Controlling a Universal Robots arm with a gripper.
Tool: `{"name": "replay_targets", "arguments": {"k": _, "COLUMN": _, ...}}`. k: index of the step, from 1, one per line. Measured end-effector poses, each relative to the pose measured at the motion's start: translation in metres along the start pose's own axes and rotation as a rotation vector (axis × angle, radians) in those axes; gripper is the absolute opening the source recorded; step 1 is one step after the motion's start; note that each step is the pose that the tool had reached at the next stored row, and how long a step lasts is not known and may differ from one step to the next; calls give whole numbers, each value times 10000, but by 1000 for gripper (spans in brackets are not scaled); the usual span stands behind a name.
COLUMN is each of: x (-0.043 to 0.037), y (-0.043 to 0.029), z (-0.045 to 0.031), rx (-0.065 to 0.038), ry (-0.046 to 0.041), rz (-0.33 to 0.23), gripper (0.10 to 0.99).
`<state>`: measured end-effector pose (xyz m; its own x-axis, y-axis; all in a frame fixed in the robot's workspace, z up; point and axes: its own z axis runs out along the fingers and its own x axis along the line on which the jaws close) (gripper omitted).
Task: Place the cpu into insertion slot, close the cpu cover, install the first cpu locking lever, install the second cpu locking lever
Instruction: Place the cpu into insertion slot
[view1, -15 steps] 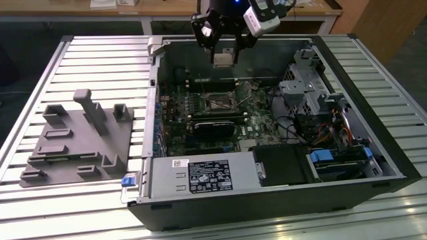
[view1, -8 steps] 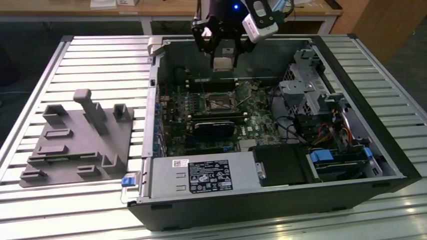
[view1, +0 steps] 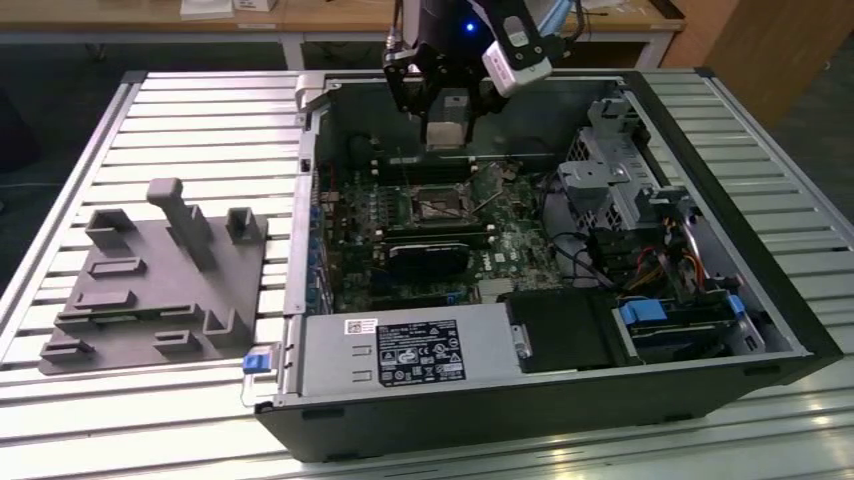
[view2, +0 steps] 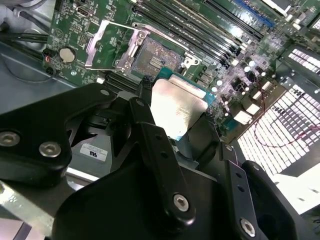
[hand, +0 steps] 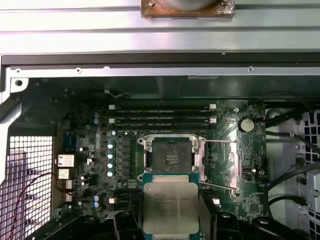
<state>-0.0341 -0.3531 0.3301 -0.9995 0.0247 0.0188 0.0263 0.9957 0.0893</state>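
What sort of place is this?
Likely a robotics lab bench: an open black desktop computer case lies on a slatted aluminium table, a grey moulded fixture tray beside it, pale wooden workbenches behind.

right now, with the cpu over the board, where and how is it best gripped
By two opposite thin edges, as the gripper has it: the cpu is a flat square, so pinching its sides leaves the metal face and underside untouched. Coming from above the board is probably best, so it can lower flat into the insertion slot.
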Motion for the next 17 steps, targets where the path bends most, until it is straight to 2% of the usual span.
{"name": "replay_targets", "arguments": {"k": 12, "x": -7, "y": 10, "z": 193, "rx": 2, "ry": 1, "rz": 1, "gripper": 537}}
{"name": "replay_targets", "arguments": {"k": 17, "x": -10, "y": 18, "z": 249, "rx": 0, "ry": 0, "rz": 4, "gripper": 537}}
